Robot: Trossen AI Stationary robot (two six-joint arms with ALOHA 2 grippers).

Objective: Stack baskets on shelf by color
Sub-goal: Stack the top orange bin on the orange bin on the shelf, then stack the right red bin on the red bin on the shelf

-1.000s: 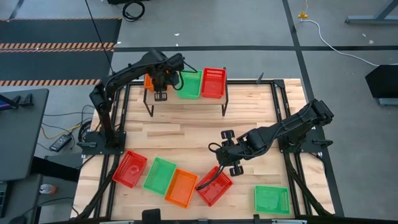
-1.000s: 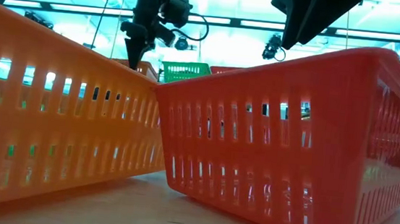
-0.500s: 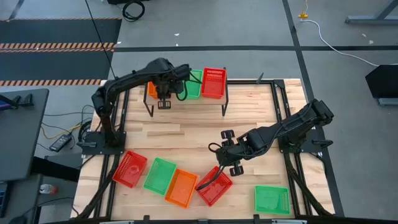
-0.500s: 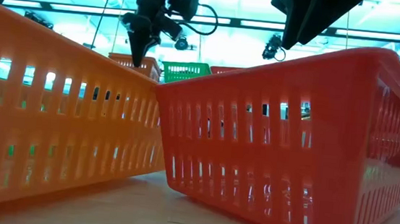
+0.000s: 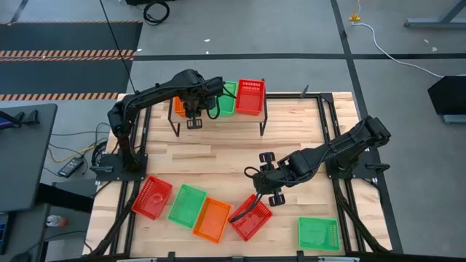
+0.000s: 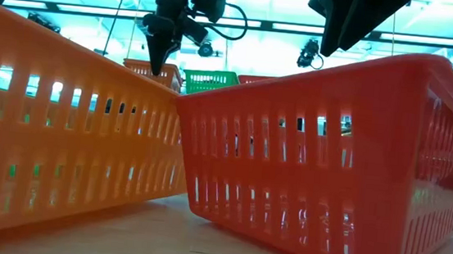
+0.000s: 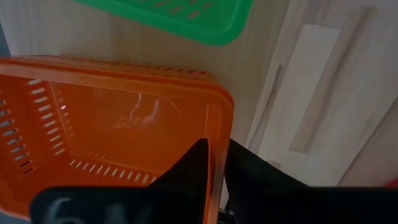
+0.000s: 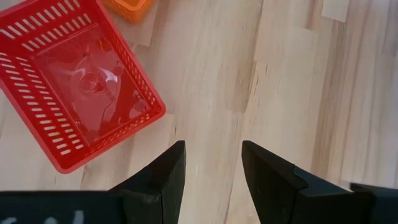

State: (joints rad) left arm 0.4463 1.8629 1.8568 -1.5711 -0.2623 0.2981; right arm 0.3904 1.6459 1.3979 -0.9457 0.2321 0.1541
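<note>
In the high view the left arm covers most of the orange basket [image 5: 175, 104] on the shelf [image 5: 251, 117] (only an edge shows); the green basket [image 7: 186, 15] is cropped in the left wrist view.

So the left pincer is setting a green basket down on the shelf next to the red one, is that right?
Not quite. The left pincer has its fingers either side of the rim of an orange basket, not a green one. The left wrist view shows this. On the shelf the green basket sits between that orange one and the red basket.
</note>
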